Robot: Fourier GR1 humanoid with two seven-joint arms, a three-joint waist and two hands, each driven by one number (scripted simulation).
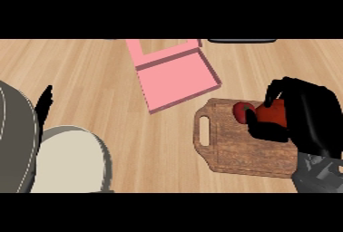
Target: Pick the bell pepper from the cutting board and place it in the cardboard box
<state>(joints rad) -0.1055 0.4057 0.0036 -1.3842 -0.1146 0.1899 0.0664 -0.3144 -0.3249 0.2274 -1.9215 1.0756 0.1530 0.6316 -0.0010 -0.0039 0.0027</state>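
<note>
Right robot hand [305, 118] has fingers and thumb curled round the red bell pepper [262, 113], which sits over the top right part of the wooden cutting board [231, 149] on the desk [87, 63]. Pink cardboard box [175, 78] lies open just up-left of the board, apart from it. Left robot hand [45, 105] shows at the left edge, fingers straight and up, resting.

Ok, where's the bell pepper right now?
In the head view the red bell pepper is at the right, over the upper part of the wooden cutting board, with the right hand curled around it; the pink box lies up-left.
</note>
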